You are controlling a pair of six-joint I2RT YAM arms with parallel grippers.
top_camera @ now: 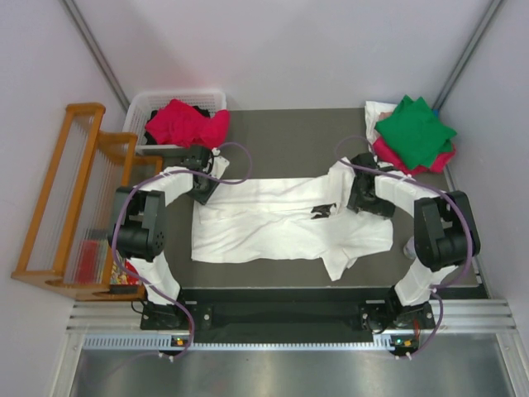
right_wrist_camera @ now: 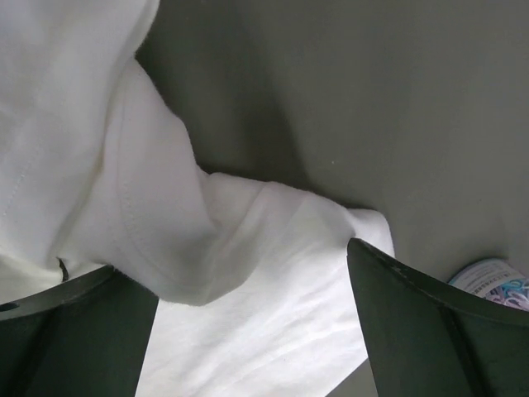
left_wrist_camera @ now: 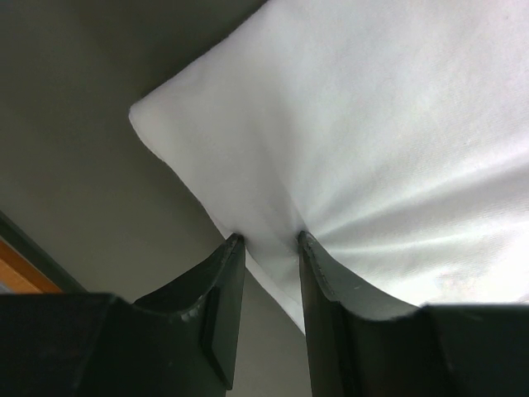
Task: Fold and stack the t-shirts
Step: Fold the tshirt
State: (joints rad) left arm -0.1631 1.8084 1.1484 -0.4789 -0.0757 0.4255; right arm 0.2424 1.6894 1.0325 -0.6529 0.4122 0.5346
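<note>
A large white t-shirt [top_camera: 281, 222] lies spread across the dark table, with a small black print near its right half. My left gripper [top_camera: 202, 188] is at its far left corner. In the left wrist view the gripper [left_wrist_camera: 269, 240] has narrow jaws part open at the shirt's edge [left_wrist_camera: 355, 141], and wrinkles radiate from the tips. My right gripper [top_camera: 357, 198] is at the shirt's far right sleeve. In the right wrist view it [right_wrist_camera: 231, 256] stands wide open over bunched white cloth [right_wrist_camera: 190, 240]. A folded green t-shirt [top_camera: 416, 128] lies on a crimson one [top_camera: 388, 154] at the far right.
A white slotted basket [top_camera: 142, 106] at the far left holds a crumpled crimson-pink t-shirt [top_camera: 186, 124]. A wooden rack [top_camera: 74, 198] stands off the table's left side. A small patterned object [right_wrist_camera: 494, 279] lies near the right arm [top_camera: 438, 231].
</note>
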